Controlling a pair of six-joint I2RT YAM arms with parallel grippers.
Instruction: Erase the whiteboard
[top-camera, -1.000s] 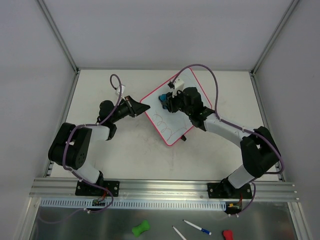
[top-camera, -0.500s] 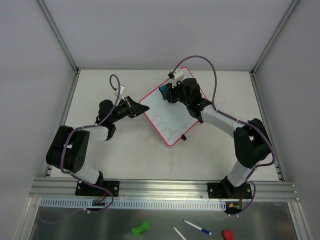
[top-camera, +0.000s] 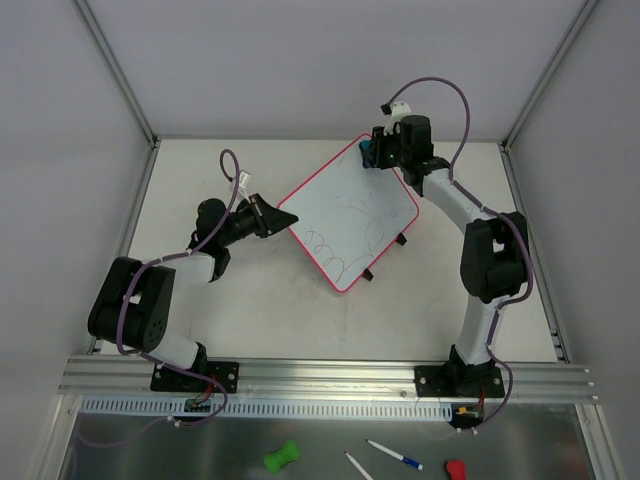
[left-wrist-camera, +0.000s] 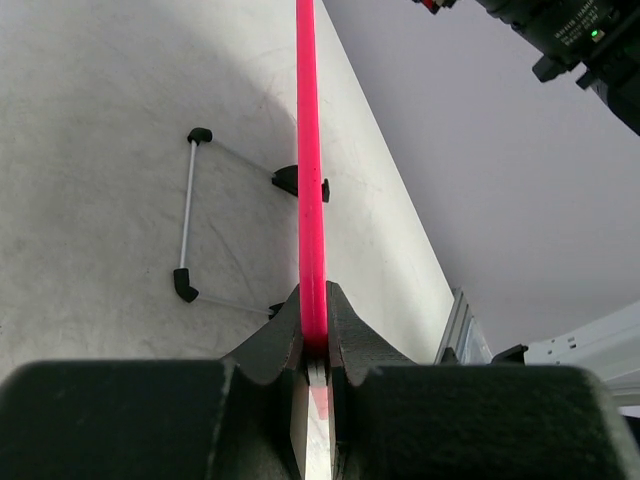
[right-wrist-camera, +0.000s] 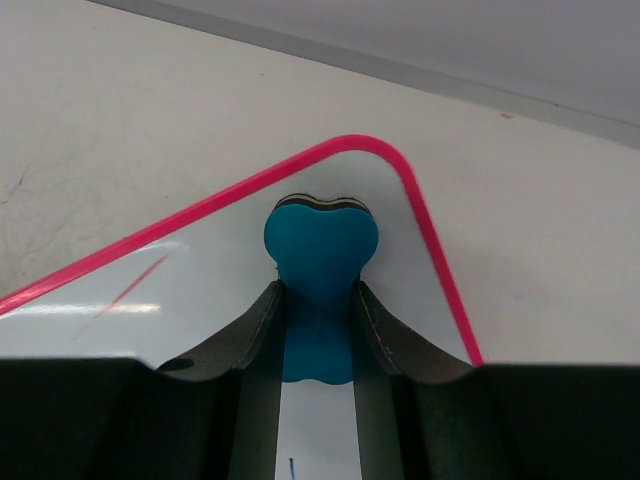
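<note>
**Whiteboard (top-camera: 350, 220) pinched at its left corner, eraser at its far corner**

Is held up above the pale table (top-camera: 250, 310), about midway between the two arms and toward the far side. Looks flat, white and close to square, with rounded corners and a thin pink-red rim (left-wrist-camera: 310, 180). Carries thin looping scribbles (top-camera: 335, 245) on the near half and fainter lines toward the middle. Shows two small black clips (top-camera: 401, 239) on the near-right edge.

Sits turned like a diamond, with no clear long axis. Points one corner left, one to the far side, one right and one toward the arm bases. Faces its clipped edge toward the near right.

Held at the left corner by the left gripper (top-camera: 272, 214), fingers closed tight on the rim from either side, as seen edge-on from the left wrist. From that same view, shows a thin wire stand (left-wrist-camera: 185, 215) with black tips under the board. That corner is well off the table.

Met at the far corner by the right gripper (top-camera: 372, 152), fingers clamped on a blue eraser (right-wrist-camera: 320, 245). Places the eraser's rounded head just inside the rim's curve, over the white surface.
</note>
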